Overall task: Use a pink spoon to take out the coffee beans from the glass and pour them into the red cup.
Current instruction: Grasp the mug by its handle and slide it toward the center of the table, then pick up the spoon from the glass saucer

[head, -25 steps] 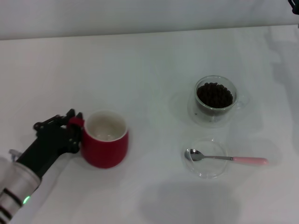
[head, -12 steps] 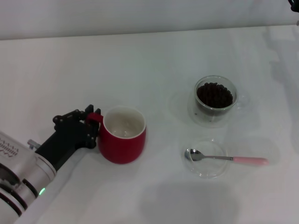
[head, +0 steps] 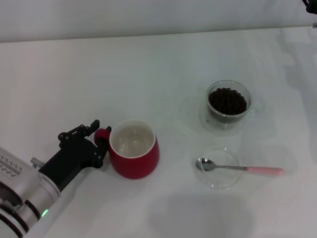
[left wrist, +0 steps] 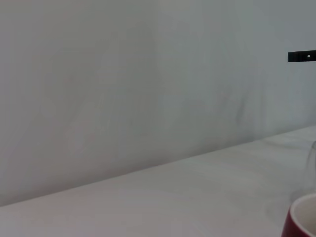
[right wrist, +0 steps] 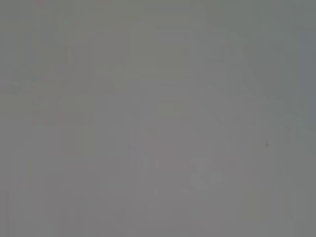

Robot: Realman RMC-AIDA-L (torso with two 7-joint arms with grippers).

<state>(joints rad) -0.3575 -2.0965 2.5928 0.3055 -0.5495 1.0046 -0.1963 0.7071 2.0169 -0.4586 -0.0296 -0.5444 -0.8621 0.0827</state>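
The red cup (head: 134, 155) stands on the white table left of centre, empty, off-white inside. My left gripper (head: 100, 141) is opening around the cup's handle at its left side. A sliver of the cup's rim shows in the left wrist view (left wrist: 302, 218). The glass (head: 228, 105) with coffee beans (head: 227, 100) stands at the right, handle pointing right. The pink spoon (head: 239, 168) lies across a flat clear glass dish (head: 219, 168) in front of the glass, bowl to the left, pink handle to the right. My right gripper is out of view; the right wrist view shows only grey.
The white table (head: 148, 74) runs back to a pale wall. A dark piece of the right arm (head: 311, 5) shows at the top right corner of the head view.
My left gripper has slid the red cup to the right across the table, toward the dish and glass. The spoon, dish and glass have not moved.
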